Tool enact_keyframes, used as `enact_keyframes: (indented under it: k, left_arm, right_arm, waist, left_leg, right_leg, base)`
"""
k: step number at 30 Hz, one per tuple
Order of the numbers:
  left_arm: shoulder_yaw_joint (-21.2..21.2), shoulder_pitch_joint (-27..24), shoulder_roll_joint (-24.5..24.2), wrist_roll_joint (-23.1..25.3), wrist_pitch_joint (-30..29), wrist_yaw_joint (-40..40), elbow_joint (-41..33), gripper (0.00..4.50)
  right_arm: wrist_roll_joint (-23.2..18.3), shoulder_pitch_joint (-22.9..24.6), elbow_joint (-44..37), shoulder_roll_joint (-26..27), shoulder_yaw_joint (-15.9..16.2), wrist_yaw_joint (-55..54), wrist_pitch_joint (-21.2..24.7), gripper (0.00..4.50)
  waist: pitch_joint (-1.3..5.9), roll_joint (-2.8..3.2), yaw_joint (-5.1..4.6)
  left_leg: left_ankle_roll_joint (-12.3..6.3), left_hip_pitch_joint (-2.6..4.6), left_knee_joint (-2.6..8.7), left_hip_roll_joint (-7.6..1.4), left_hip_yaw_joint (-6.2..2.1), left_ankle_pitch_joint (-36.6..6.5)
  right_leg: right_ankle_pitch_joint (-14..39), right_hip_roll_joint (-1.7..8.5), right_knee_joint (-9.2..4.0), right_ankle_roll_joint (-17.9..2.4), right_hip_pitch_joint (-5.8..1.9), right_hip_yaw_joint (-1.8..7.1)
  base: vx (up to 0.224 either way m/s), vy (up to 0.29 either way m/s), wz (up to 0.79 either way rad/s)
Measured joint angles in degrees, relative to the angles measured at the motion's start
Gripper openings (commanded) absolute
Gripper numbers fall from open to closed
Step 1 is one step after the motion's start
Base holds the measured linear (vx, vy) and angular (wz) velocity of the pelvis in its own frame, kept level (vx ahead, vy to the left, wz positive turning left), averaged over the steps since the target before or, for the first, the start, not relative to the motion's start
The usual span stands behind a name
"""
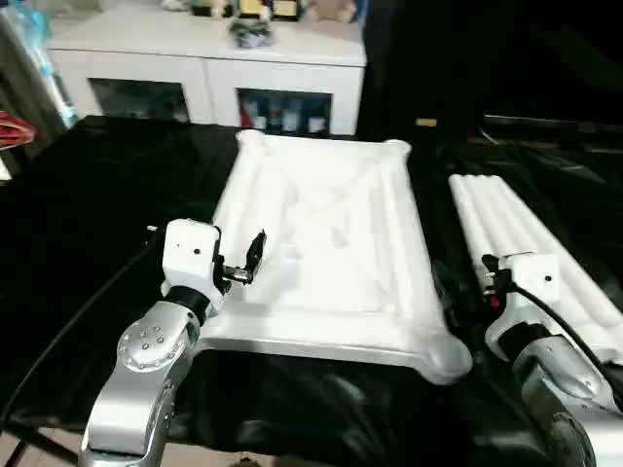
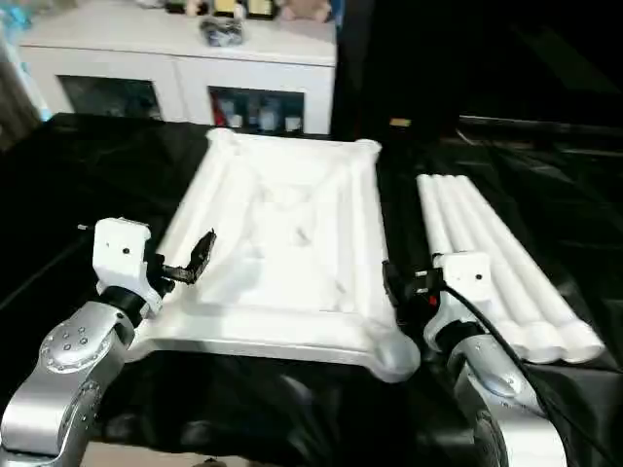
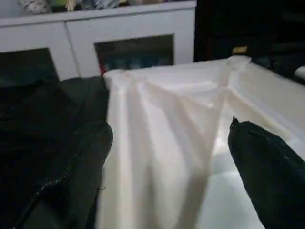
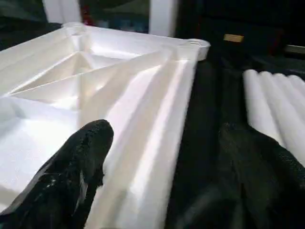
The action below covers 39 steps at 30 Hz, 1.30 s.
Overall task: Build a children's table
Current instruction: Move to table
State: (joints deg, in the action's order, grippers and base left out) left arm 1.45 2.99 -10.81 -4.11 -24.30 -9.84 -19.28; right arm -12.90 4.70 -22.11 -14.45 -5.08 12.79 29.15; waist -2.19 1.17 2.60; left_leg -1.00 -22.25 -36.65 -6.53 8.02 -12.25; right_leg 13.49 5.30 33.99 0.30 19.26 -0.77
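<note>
Assembly looks unstarted: white ribbed plastic tabletop [image 1: 331, 243] lies underside-up mid-frame, four white tubular legs [image 1: 526, 248] loose at right, left gripper [image 1: 243, 261] and right gripper [image 4: 162, 167] both spread, empty.

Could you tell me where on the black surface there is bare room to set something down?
Free: the wide black stretch left of the table top, running back toward the white cabinet. The strip between the top and the row of legs is narrow, and the right end effector already sits there.
</note>
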Motion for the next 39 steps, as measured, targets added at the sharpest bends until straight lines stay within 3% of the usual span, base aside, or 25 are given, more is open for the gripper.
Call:
enact_keyframes:
  k: [2, 4, 7, 10, 12, 17, 24, 29, 31, 39]
  left_arm:
    - [-0.5, 0.0, -0.2, -1.3, 0.0, -1.8, 0.0, 4.42]
    - [-0.5, 0.0, -1.1, -3.3, 0.0, -4.6, 0.0, 4.42]
    - [0.8, 0.1, -5.2, -6.7, 0.4, -12.1, 0.0, 4.42]
    - [4.1, 3.1, -10.9, -8.4, 1.0, -22.7, 2.2, 4.42]
    - [5.5, 4.7, -11.3, -9.2, 1.1, -26.9, 2.7, 4.42]
    - [13.6, 9.8, -13.8, -9.4, 2.3, -37.3, 7.6, 4.42]
    - [24.9, 15.6, -15.0, -6.2, -2.1, -47.1, 13.5, 3.70]
    - [26.9, 20.6, -14.2, -5.7, -3.5, -49.4, 17.6, 3.57]
    - [28.3, 22.2, -14.3, -4.2, -3.9, -50.0, 18.7, 3.23]
    - [31.1, 23.0, -15.1, -2.0, -4.5, -51.4, 19.8, 2.56]
  right_arm:
    - [-0.2, 0.1, -0.6, -2.7, 0.7, 2.1, 0.3, 4.08]
    - [-0.6, 0.4, -1.7, -4.9, 0.7, 4.4, 0.3, 4.08]
    - [-2.3, 2.1, -2.8, -10.5, 1.0, 11.2, -0.7, 4.08]
    - [-4.4, 3.0, -2.8, -17.2, 0.6, 20.2, -0.8, 4.08]
    - [-5.1, 3.3, -2.8, -19.0, -0.1, 23.2, -0.9, 4.08]
    - [-6.9, 4.7, -2.5, -25.7, -1.3, 30.4, -1.3, 4.08]
    - [-9.9, 6.5, -2.8, -28.8, -1.5, 36.6, -0.4, 4.08]
    - [-10.3, 6.4, -2.8, -30.7, -1.5, 38.2, -0.3, 4.08]
    - [-10.5, 6.4, -3.0, -31.2, -1.5, 38.7, 0.2, 4.08]
    - [-11.2, 7.9, -4.8, -31.9, -1.5, 39.5, 0.6, 4.08]
  waist:
    - [-0.02, -0.18, -0.41]
    - [-0.16, -0.59, -0.61]
    - [-0.22, -0.69, -0.60]
    - [-0.28, -0.76, -0.56]
    - [-0.30, -0.79, -0.58]
    - [-0.38, -0.92, -0.57]
    - [-0.43, -1.02, -0.71]
    - [-0.46, -0.90, -0.57]
    - [-0.47, -0.81, -0.56]
    - [-0.45, -0.57, -0.56]
  left_leg:
    - [-0.04, 0.02, 0.00, 0.33, 0.25, 0.0]
    - [-0.03, 0.07, 0.06, 0.59, 0.34, 0.0]
    - [0.00, 0.12, 0.34, 0.54, 0.30, 0.0]
    - [0.16, 0.04, 0.99, 0.53, 0.32, 0.1]
    - [0.32, 0.07, 1.16, 0.47, 0.32, 0.2]
    - [0.58, 0.09, 1.24, 0.19, 0.42, 0.3]
    - [0.71, 0.00, 1.29, -0.19, 0.90, 0.4]
    - [0.70, 0.00, 1.30, -0.37, 1.13, 0.4]
    - [0.69, 0.03, 1.30, -0.39, 1.21, 0.4]
    - [0.71, 0.16, 1.30, -0.83, 1.84, 0.4]
  right_leg:
    - [-0.1, 0.43, -0.14, 0.2, -0.09, 0.22]
    - [-0.1, 1.12, -0.16, 2.1, -0.05, 0.24]
    - [0.0, 1.14, -0.12, 3.0, 0.10, 0.19]
    - [0.0, 1.14, 0.01, 3.1, 0.64, 0.17]
    - [-0.2, 1.13, 0.08, 3.2, 0.72, 0.11]
    - [-0.4, 1.06, 0.19, 3.3, 0.70, -0.03]
    - [-1.2, 1.03, 0.14, 2.8, 0.82, -0.07]
    - [-1.1, 0.99, 0.08, 2.6, 0.86, -0.09]
    - [-1.0, 1.00, 0.09, 2.6, 0.84, -0.07]
    - [-1.1, 1.00, 0.15, 2.6, 0.82, -0.10]
  base:
    - [-0.026, 0.090, 0.09]
    - [0.000, 0.000, 0.00]
    - [0.000, 0.000, 0.00]
    - [0.000, 0.000, 0.00]
    - [0.000, 0.000, 0.00]
    - [0.000, 0.000, 0.00]
    - [0.000, 0.000, 0.00]
    - [0.000, 0.000, 0.00]
    - [0.000, 0.000, 0.00]
    - [0.000, 0.000, 0.00]
